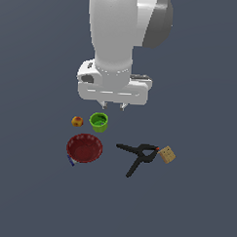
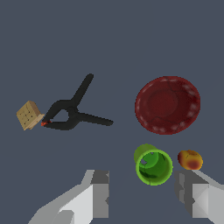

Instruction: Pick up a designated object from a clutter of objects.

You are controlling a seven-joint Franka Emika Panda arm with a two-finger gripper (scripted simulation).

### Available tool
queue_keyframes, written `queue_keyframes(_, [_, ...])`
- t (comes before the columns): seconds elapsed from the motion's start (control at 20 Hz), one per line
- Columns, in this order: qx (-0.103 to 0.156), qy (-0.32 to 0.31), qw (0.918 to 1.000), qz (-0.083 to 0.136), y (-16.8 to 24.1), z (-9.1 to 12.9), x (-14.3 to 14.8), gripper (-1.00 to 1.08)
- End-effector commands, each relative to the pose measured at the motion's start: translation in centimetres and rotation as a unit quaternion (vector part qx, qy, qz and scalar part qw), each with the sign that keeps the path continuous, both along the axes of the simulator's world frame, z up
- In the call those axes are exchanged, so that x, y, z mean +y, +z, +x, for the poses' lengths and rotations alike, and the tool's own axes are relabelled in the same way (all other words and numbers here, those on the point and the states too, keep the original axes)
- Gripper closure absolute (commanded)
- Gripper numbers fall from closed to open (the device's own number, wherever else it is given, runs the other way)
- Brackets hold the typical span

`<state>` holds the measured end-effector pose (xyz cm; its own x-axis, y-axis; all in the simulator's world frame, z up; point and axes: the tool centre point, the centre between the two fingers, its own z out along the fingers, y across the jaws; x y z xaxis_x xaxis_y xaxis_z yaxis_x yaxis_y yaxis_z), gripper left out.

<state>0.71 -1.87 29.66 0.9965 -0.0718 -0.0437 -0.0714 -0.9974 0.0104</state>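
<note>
Gripper (image 1: 111,107) hangs above green cup (image 1: 99,122), fingers spread, grasping nothing. Dark red bowl (image 1: 84,148) sits on grey floor (image 1: 195,202) beside cup, apple (image 1: 77,121) near, black clamp (image 1: 138,157) apart.

In the exterior view you find the bowl (image 1: 84,148) nearest the camera, at the left, the cup (image 1: 99,122) and fruit (image 1: 77,121) behind it, and the clamp (image 1: 138,156) touching the cube (image 1: 167,155) at the right.

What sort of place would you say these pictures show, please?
Most likely a simulated tabletop test scene: a featureless dark grey-blue surface, flat rendered objects such as the dark red shallow bowl and black spring clamp, and a white robot arm's open gripper overhead.
</note>
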Motion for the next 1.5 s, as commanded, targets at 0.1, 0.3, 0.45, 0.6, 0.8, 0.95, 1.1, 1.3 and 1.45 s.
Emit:
queue_keyframes(0.1, [0.015, -0.015, 0.9995, -0.023, -2.0, 0.9, -0.5, -0.2])
queue_keyframes(0.3, [0.031, -0.034, 0.9975, -0.054, -4.5, 1.9, -1.1, -0.2])
queue_keyframes(0.45, [0.043, -0.05, 0.9943, -0.084, -6.9, 2.8, -1.7, -0.2])
queue_keyframes(0.6, [0.054, -0.065, 0.9895, -0.117, -9.5, 3.6, -2.2, -0.2])
queue_keyframes(0.8, [0.064, -0.083, 0.9811, -0.162, -12.9, 4.5, -3.0, -0.2])
queue_keyframes(0.95, [0.069, -0.095, 0.9733, -0.197, -15.6, 5.1, -3.6, -0.2])
queue_keyframes(1.1, [0.07, -0.103, 0.9654, -0.229, -17.9, 5.5, -4.1, -0.2])
queue_keyframes(1.3, [0.069, -0.111, 0.9559, -0.263, -20.5, 5.9, -4.6, -0.2])
queue_keyframes(1.45, [0.068, -0.114, 0.9502, -0.282, -21.9, 6.1, -4.9, -0.2])
